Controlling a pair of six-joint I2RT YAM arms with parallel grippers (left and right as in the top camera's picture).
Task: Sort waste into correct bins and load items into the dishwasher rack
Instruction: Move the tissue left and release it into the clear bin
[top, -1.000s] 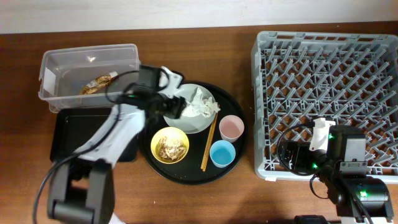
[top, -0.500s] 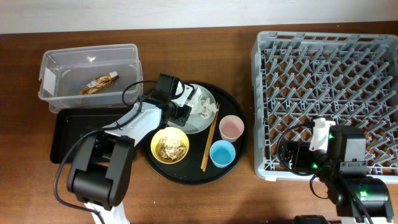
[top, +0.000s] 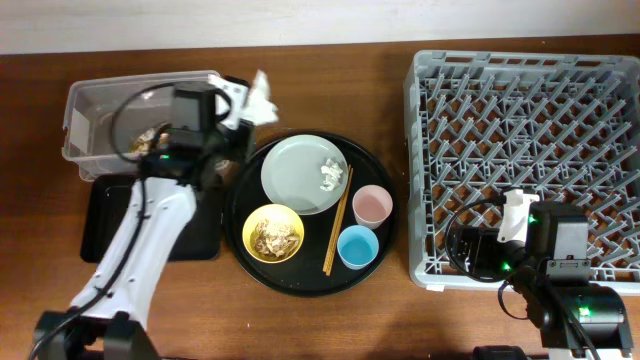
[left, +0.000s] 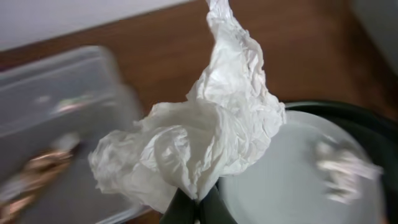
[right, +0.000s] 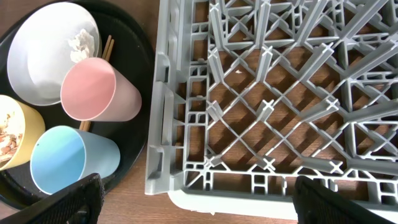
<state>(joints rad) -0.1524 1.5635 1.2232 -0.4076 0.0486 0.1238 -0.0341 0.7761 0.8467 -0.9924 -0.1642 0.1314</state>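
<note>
My left gripper is shut on a crumpled white tissue, held in the air by the right end of the clear tub. In the left wrist view the tissue billows up from the closed fingertips of my left gripper. A foil wrapper lies in the tub. A small tissue scrap rests on the pale plate. My right gripper stands open over the front left corner of the grey rack, holding nothing.
A round black tray carries the plate, a yellow bowl of scraps, a pink cup, a blue cup and chopsticks. A shallow black tray lies in front of the tub.
My left gripper shut on the tissue on the plate and carried it up and left to the tub's end. A small scrap stayed on the plate. The right arm has not moved.
</note>
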